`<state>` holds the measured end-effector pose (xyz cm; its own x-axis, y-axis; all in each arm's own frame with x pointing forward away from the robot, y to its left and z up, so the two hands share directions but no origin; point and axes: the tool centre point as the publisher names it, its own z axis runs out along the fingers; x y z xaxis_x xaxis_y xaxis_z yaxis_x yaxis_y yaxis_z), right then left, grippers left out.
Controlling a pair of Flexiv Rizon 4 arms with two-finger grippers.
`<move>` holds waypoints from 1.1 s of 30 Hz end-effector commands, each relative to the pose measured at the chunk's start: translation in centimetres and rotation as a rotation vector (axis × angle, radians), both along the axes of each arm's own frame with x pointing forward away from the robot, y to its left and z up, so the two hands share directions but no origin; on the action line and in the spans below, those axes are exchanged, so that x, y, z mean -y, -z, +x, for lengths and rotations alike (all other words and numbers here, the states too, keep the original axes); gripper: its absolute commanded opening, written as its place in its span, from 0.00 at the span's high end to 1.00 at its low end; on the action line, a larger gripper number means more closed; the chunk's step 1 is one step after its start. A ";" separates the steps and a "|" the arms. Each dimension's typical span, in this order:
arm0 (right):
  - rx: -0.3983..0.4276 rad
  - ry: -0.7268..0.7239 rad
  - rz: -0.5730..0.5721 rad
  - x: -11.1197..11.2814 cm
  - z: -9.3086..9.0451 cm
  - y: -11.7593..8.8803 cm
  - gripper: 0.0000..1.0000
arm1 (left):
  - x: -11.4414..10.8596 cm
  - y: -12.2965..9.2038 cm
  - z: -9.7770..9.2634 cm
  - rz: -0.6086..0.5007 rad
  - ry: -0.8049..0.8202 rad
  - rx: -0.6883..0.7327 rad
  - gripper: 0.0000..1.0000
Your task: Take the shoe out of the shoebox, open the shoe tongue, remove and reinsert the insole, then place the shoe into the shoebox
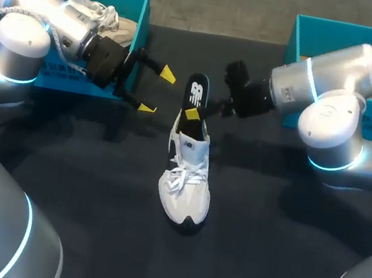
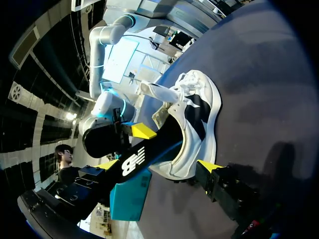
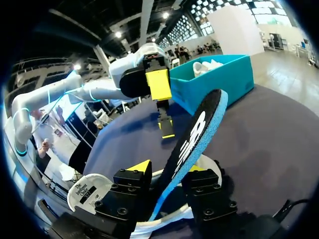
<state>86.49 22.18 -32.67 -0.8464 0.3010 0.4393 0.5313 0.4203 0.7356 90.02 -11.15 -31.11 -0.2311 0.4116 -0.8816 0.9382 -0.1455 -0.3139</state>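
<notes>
Head view: the white and black shoe (image 1: 186,182) lies on the dark counter (image 1: 260,251) in the middle of the frame. Its toe points to the bottom edge and its heel to the top. The black insole (image 1: 196,92) with a blue edge sticks up from the heel end, leaning toward the top of the frame. The right hand (image 1: 196,113) comes in from the right and holds the insole, with one finger on each side of it. In the right wrist view the insole runs up between the two yellow tips.

Just left of the insole, the left hand (image 1: 157,91) hangs over the counter with its fingers wide apart and nothing in them.

A teal shoebox (image 1: 142,10) sits in the upper left with another white shoe (image 1: 105,18) inside. A second teal shoebox (image 1: 300,31) sits in the upper right, partly behind the right arm.
</notes>
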 end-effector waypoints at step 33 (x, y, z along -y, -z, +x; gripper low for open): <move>-0.104 -0.050 -0.032 -0.1 -3.9 2.7 0.87 | 0.0 0.1 0.1 -0.001 0.002 0.000 0.00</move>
<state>82.81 22.22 -35.71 -0.8095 0.2661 0.5234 0.5827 0.4733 0.6606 90.02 -11.15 -31.12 -0.2311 0.4116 -0.8816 0.9382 -0.1456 -0.3139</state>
